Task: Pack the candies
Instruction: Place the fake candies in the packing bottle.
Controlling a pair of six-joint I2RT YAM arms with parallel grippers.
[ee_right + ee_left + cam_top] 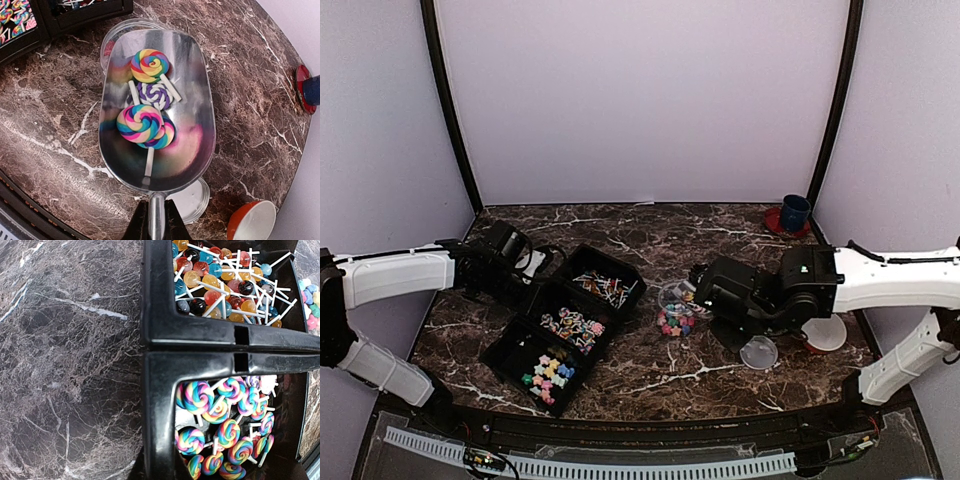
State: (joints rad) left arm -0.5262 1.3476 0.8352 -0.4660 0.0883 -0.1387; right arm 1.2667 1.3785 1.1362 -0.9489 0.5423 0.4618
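One black tray (508,352) sat left of centre in the top view, divided into three compartments. One metal scoop (155,150) filled the middle of the right wrist view and carried four swirl lollipops (139,122). One clear jar (112,37) showed under its upper edge, one clear lid (192,200) at the bottom, and one orange bowl (252,220) at lower right. One blue cup (794,210) stood on one red saucer (775,222) at the upper right of the top view. In the left wrist view the lower compartment held roughly a dozen swirl lollipops. The ball lollipops (225,280) in the upper one were too many to count. The star candies (675,322) in the clear jar near the centre of the top view were too small to count.
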